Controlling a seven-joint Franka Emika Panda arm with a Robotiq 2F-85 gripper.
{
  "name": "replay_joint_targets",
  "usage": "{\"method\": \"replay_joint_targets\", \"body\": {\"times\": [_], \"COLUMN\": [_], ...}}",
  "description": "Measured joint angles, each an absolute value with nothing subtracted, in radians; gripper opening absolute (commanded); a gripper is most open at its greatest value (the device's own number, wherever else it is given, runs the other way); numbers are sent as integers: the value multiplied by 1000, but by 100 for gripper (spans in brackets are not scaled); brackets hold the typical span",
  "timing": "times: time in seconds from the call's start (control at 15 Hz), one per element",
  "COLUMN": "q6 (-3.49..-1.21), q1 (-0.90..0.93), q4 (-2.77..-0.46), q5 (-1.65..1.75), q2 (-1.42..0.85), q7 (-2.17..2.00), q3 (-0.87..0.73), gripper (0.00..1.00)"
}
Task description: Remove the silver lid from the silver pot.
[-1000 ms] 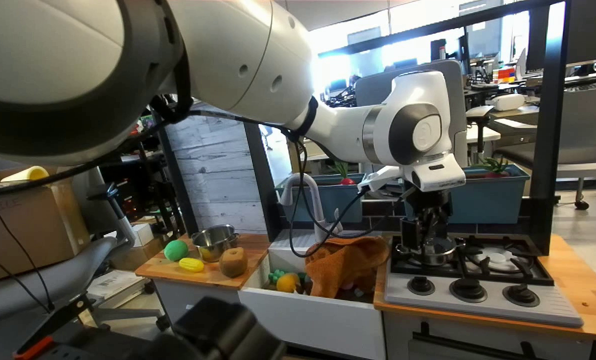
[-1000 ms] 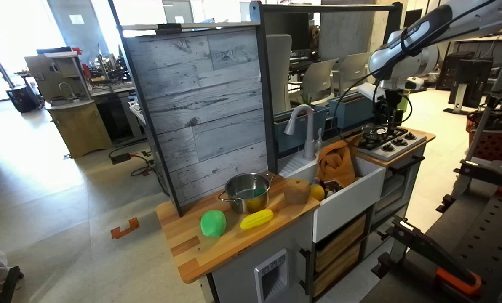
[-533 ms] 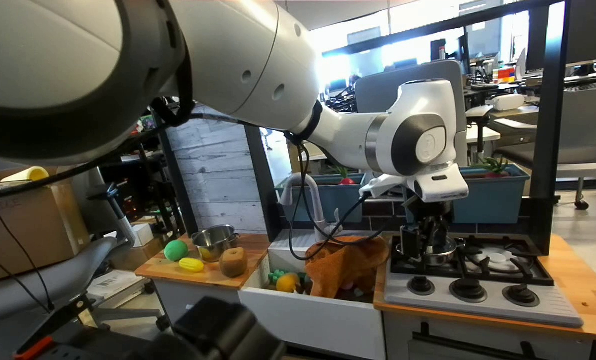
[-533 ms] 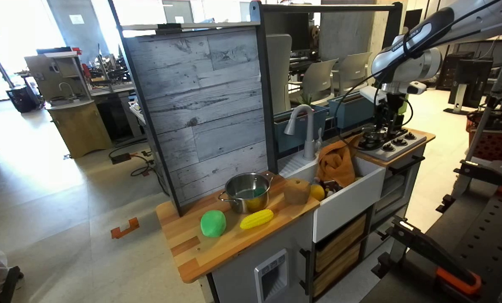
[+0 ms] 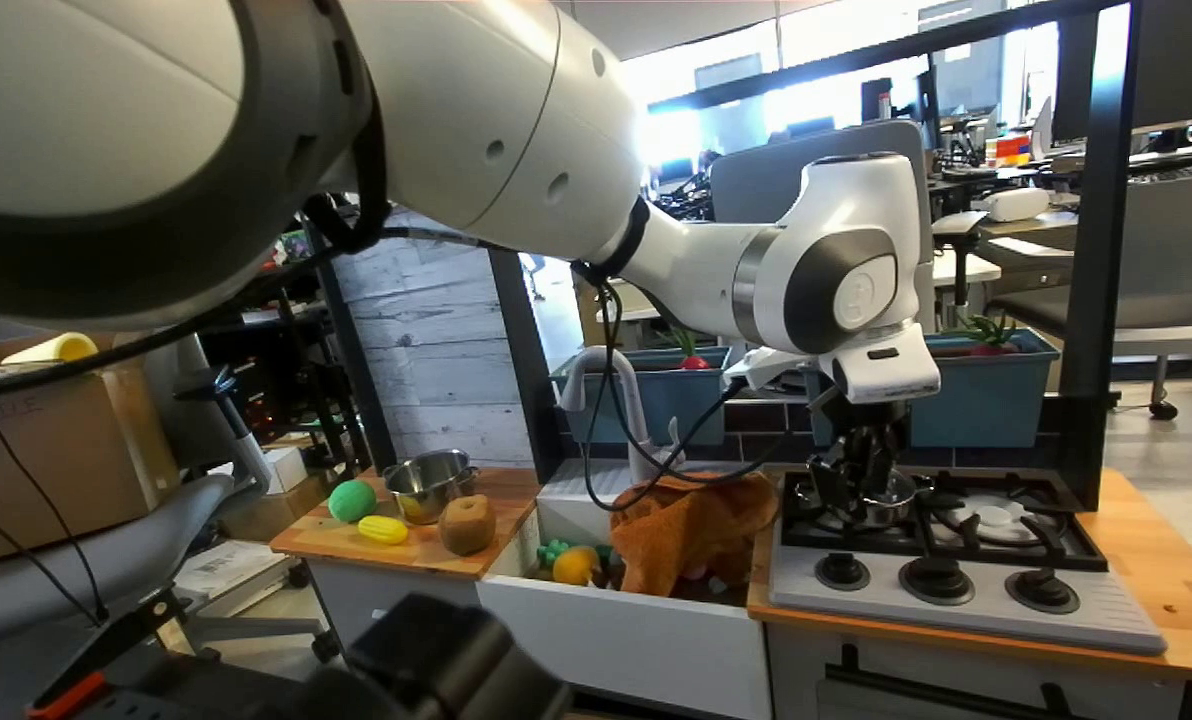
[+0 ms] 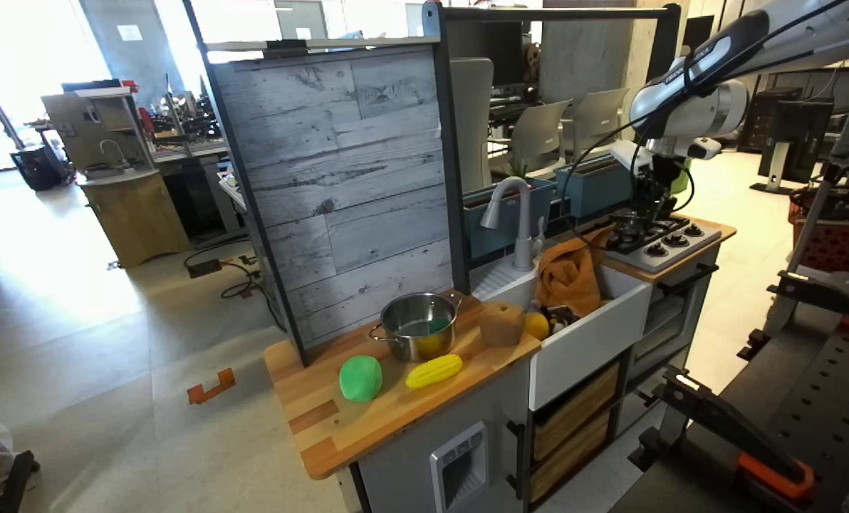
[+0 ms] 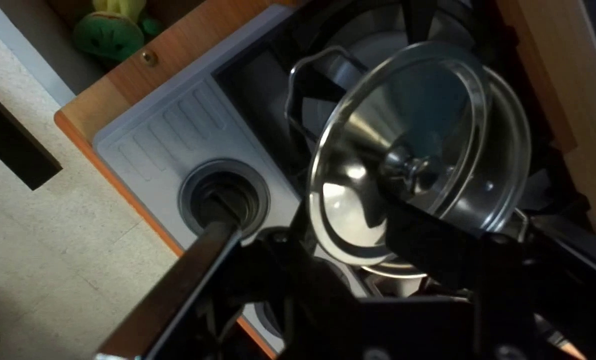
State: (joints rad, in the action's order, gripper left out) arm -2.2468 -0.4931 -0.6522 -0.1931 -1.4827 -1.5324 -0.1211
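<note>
Basically, arm (image 5: 701, 275) bends w/ end effector (image 5: 854, 500) dn. at tilted lid (image 7: 378, 140), can't tell if clenched.

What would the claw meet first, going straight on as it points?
Most likely the silver lid, tilted over the silver pot; the wrist view leaves depth and any contact unclear.

In an exterior view, a jointed white robot arm (image 5: 516, 110) holds its black end effector (image 5: 853, 495) pointing down above a grey stove (image 5: 991, 598), partly hiding a round silver metal pot (image 5: 894, 508). A rumpled orange cloth (image 5: 686, 525) droops into the white sink (image 5: 636, 645). On the wooden tabletop (image 5: 509, 490) beside it, a yellow corn cob (image 5: 383, 529) lies between a green ball (image 5: 352, 501) and a brown lump (image 5: 466, 525), near a two-handled silver saucepan (image 5: 438, 498).
</note>
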Motion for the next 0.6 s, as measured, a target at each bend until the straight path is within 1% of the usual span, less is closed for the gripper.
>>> {"method": "replay_joint_targets", "body": {"times": [0.07, 0.13, 0.6], "q6": [-2256, -2262, -2351], "q1": [-495, -497, -538], "q4": [-653, -654, -667], "q5": [-200, -206, -260], "q2": [-1483, -1483, -1483], "q7": [-1532, -1532, -1492], "q3": [-120, -117, -81], "gripper": [1, 0, 0]}}
